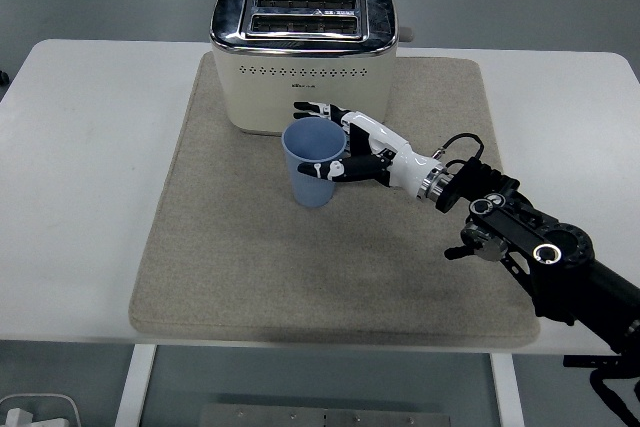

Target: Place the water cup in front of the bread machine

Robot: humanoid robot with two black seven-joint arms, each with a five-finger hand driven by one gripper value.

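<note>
A light blue water cup (314, 169) stands upright on the beige mat (230, 247), just in front of the cream and chrome bread machine (303, 57). My right hand (345, 147) reaches in from the right and wraps the cup's right side. Its thumb lies on the cup's front wall and its fingers (312, 110) curl round the back, between the cup and the bread machine. The cup's open mouth faces up and looks empty. My left arm is out of view.
The mat covers the middle of the white table (80, 147). My right forearm (530, 247) crosses the mat's right half. A white object (30, 413) lies on the floor at the lower left.
</note>
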